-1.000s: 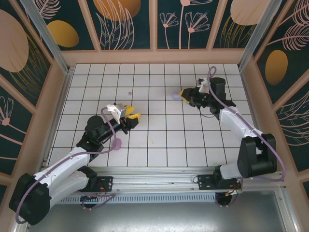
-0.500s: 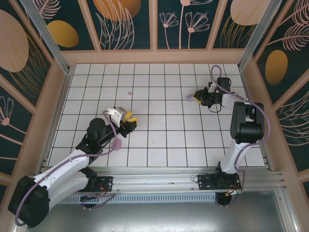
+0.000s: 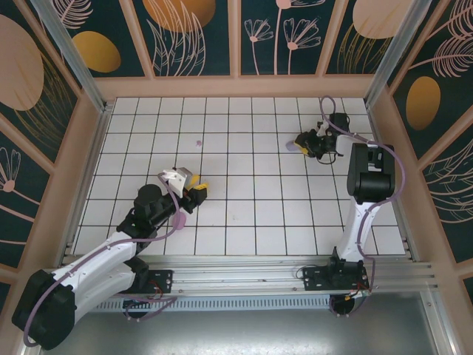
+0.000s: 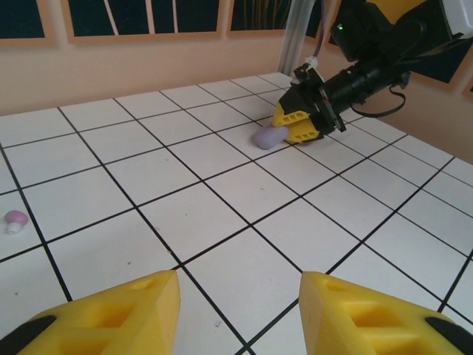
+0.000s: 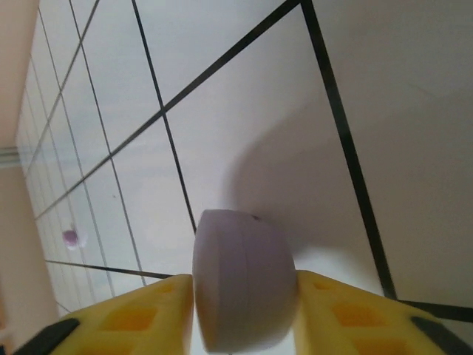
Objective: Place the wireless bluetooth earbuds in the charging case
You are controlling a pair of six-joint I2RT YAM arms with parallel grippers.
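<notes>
The lavender charging case (image 5: 244, 296) stands on its edge between the yellow fingers of my right gripper (image 5: 244, 285), which touch both its sides. From above, the right gripper (image 3: 298, 144) and the case (image 3: 290, 147) are at the far right of the floor. The left wrist view shows the same case (image 4: 270, 137) low over the tiles at the right gripper (image 4: 299, 126). One small purple earbud (image 3: 197, 143) lies alone at the far left centre, also seen as an earbud (image 4: 15, 219) and an earbud (image 5: 71, 237). My left gripper (image 3: 199, 188) (image 4: 240, 292) is open over bare tile, holding nothing.
The white tiled floor (image 3: 244, 214) is boxed in by peach-framed walls (image 3: 236, 85). The right arm's upright links (image 3: 367, 177) stand near the right wall. A metal rail (image 3: 244, 274) runs along the near edge.
The right arm has folded back toward the far right wall, carrying the case right. The left gripper has drawn back slightly toward its base.
</notes>
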